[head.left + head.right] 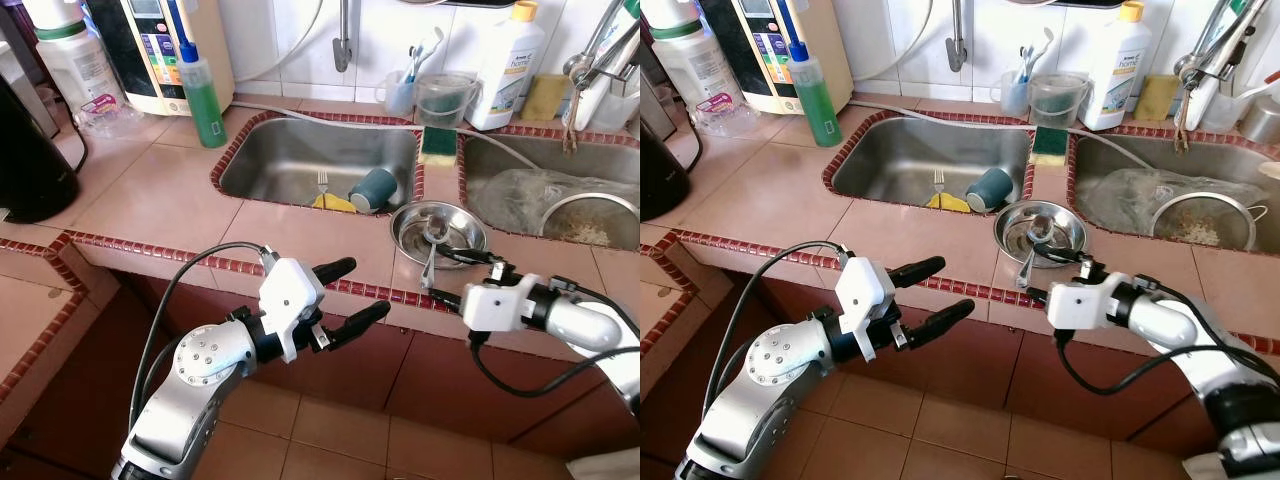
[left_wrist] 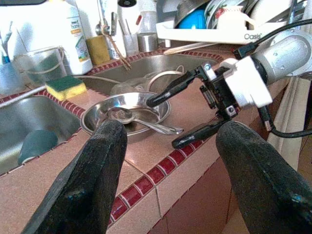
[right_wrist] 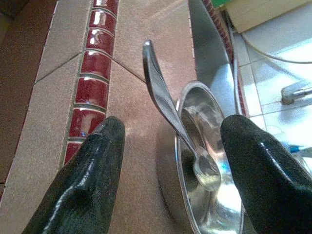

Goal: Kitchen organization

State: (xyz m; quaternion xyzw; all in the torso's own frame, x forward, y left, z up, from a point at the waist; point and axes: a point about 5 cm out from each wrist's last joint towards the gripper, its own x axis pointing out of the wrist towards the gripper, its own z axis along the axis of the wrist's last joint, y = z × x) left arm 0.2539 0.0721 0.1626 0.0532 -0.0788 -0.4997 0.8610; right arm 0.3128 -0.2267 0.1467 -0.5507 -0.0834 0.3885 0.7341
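The counter (image 1: 170, 190) is of pinkish tiles w/ a dark red tile edging, and behind it the wall is white tiled. A double steel sink is set in: the left basin (image 1: 290, 155) holds a fork (image 1: 322, 185), smth yellow and a teal cup (image 1: 373, 189) lying on its side; the right basin (image 1: 520, 185) holds a strainer (image 1: 590, 225) w/ food scraps. A green-yellow sponge (image 1: 438, 145) sits on the divider between the basins. At 11 o'clock of the left basin stands a green bottle (image 1: 205, 100); at 1 o'clock a white detergent bottle (image 1: 510, 65).

A small steel bowl (image 1: 437, 233) w/ a spoon (image 1: 431, 255) rests on the counter just in front of the divider, the handle leaning over the rim toward the edge.

The left gripper (image 1: 345, 295) hovers in front of the counter edge, fingers spread, nothing between them. The right gripper (image 1: 458, 275) is near the bowl, at its 5 o'clock, also released and empty.

The left wrist view adds a dish rack (image 2: 219, 24) w/ dishes beyond the right basin. The right wrist view shows the spoon handle between its fingers (image 3: 83, 180), not touched.
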